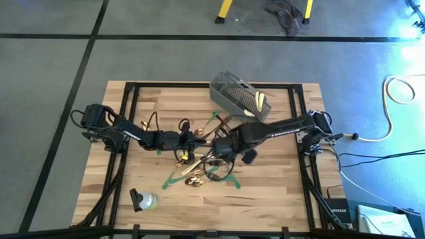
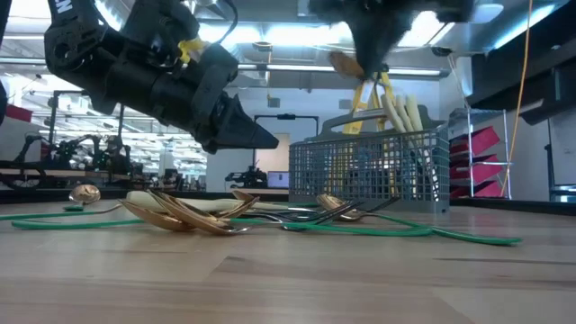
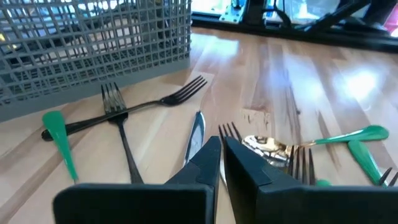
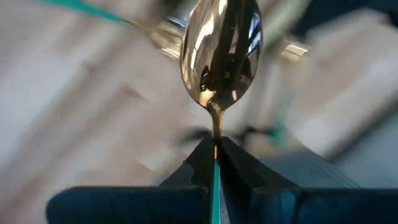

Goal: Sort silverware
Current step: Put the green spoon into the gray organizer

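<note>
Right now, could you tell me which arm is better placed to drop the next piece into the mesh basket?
The right. Its gripper is shut on a gold spoon, lifted off the table. The left gripper is shut, empty, low over the scattered forks.

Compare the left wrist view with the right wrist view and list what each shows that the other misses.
Only the left wrist view: two crossed dark forks, a knife blade, and the left gripper with jaws shut on nothing.

Only the right wrist view: a gold spoon pinched at its neck in the right gripper, bowl pointing away.

Both: green cutlery handles on the wooden table.
</note>
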`<state>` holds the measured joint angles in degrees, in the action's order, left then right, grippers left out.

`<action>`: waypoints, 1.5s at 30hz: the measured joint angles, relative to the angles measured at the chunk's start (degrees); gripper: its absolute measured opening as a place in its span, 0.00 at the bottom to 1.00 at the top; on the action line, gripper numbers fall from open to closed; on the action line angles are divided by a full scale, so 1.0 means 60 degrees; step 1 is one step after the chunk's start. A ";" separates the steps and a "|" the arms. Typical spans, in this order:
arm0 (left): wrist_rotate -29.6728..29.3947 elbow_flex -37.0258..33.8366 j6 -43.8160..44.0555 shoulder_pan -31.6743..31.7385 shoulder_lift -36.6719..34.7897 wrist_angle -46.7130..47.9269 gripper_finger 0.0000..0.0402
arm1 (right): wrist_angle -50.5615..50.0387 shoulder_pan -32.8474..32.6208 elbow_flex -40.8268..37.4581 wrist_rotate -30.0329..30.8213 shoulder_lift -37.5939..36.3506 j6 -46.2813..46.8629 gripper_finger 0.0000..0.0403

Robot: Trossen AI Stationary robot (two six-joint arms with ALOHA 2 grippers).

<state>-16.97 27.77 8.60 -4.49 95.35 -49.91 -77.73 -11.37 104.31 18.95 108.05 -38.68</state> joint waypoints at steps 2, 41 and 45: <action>0.0000 0.0000 0.0000 0.0000 -0.0002 0.0123 0.01 | -0.0184 0.0134 0.0641 0.0897 -0.0008 -0.0417 0.00; -0.0007 0.0004 -0.0459 0.0007 -0.0004 -0.0089 0.01 | 0.5237 0.5097 -0.0998 0.7968 0.1679 -0.9380 0.00; -0.0007 0.0004 -0.0443 0.0007 -0.0004 -0.0082 0.01 | 0.5038 0.5092 -0.1038 0.7502 0.1756 -0.9112 0.00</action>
<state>-17.02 27.79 5.94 -4.45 95.33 -50.40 -47.50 19.18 98.08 63.95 118.58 -93.35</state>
